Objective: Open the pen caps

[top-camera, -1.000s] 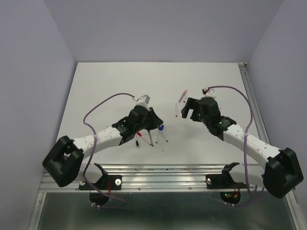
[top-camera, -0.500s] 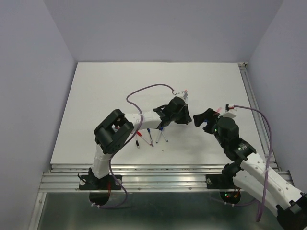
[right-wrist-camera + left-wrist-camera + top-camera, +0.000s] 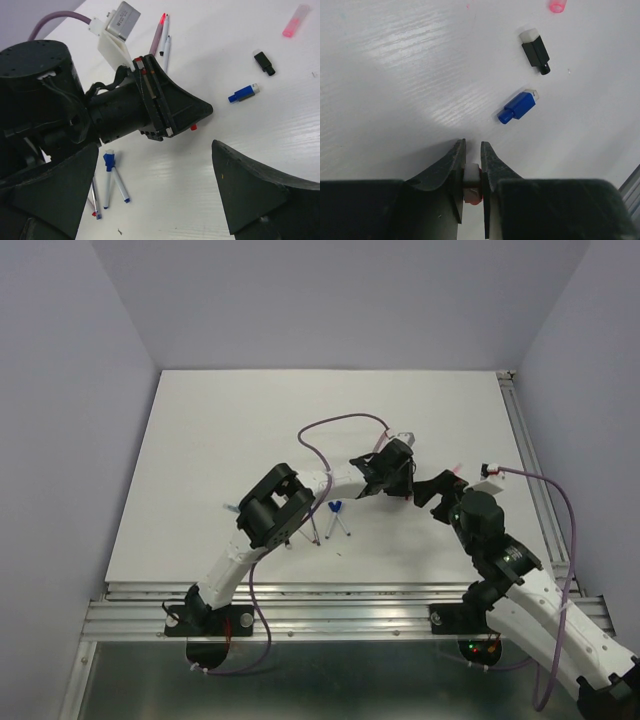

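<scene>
Thin pens lie scattered on the white table.

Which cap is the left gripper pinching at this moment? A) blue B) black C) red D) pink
C: a red cap is clamped in the left gripper, while the blue cap, black cap and pink cap lie loose on the table.
</scene>
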{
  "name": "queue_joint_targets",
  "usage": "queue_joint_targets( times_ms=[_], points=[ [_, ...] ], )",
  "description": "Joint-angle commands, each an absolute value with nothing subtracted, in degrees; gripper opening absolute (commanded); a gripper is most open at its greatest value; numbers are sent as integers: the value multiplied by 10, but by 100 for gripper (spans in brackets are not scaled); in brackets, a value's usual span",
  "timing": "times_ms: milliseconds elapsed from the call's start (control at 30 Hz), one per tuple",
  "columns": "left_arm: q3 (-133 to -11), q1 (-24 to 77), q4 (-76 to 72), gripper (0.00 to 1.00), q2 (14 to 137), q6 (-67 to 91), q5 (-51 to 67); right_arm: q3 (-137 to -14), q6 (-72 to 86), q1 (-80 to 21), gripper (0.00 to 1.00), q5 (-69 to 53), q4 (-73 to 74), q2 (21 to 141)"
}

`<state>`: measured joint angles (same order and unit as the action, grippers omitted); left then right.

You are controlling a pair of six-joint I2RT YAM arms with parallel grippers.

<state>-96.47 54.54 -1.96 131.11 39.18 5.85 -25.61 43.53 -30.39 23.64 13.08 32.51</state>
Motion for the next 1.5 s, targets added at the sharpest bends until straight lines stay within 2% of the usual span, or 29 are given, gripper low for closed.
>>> queue_joint_targets(
  times_ms=[0,133,200,300,467,567,767,800,967,1133,1233,1333,1467],
  points=[
    [-1010,552,-1,20,1319,381,67,-243,441,-301,100,272,141,298],
    [-1013,553,10,37,1327,384,69,-238,439,-301,100,276,143,284],
    [-1013,554,11,40,1327,384,70,-237,440,-301,100,285,148,281],
    [-1013,555,11,51,1325,384,78,-241,444,-301,100,291,158,279],
    [-1006,555,11,55,1309,382,79,-245,448,-301,100,285,165,280],
    [-992,555,11,63,1282,378,63,-249,451,-301,100,279,173,278],
    [-939,555,3,87,1200,356,34,-262,464,-301,100,237,192,268],
    [-920,555,4,95,1186,353,25,-262,469,-301,100,229,197,263],
    [-819,553,-18,99,1077,345,-14,-265,458,-301,100,201,205,239],
    [-707,543,-34,99,975,349,-44,-247,431,-301,100,47,148,250],
    [-612,536,-45,99,894,357,-72,-259,412,-303,100,-19,135,334],
    [-525,526,-40,99,812,366,-98,-267,407,-316,100,-26,113,426],
    [-406,501,-6,99,686,418,-134,-283,434,-427,100,32,37,500]
  ],
)
